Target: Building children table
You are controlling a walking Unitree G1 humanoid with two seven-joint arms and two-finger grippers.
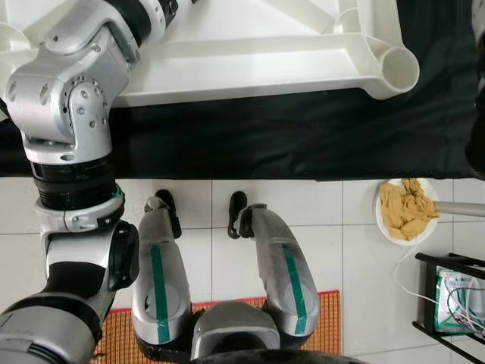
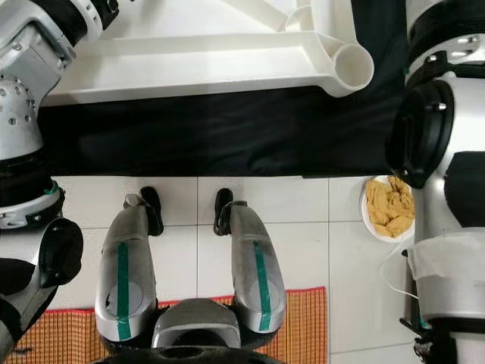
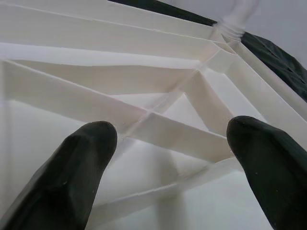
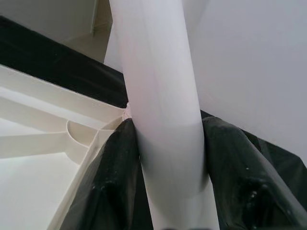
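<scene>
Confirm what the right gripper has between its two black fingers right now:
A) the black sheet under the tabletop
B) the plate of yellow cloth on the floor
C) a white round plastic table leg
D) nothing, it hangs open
C: in the right wrist view the right gripper has its black fingers pressed against both sides of the white round plastic table leg, which is held up beside the upturned white ribbed tabletop.

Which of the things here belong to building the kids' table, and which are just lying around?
Part of the job:
- white tabletop, upside down on the black cloth
- white table leg, held in the right gripper
- left gripper, open over the tabletop's ribs

Just lying about:
- white bowl with a tan cloth
- orange mat
- black rack
</scene>
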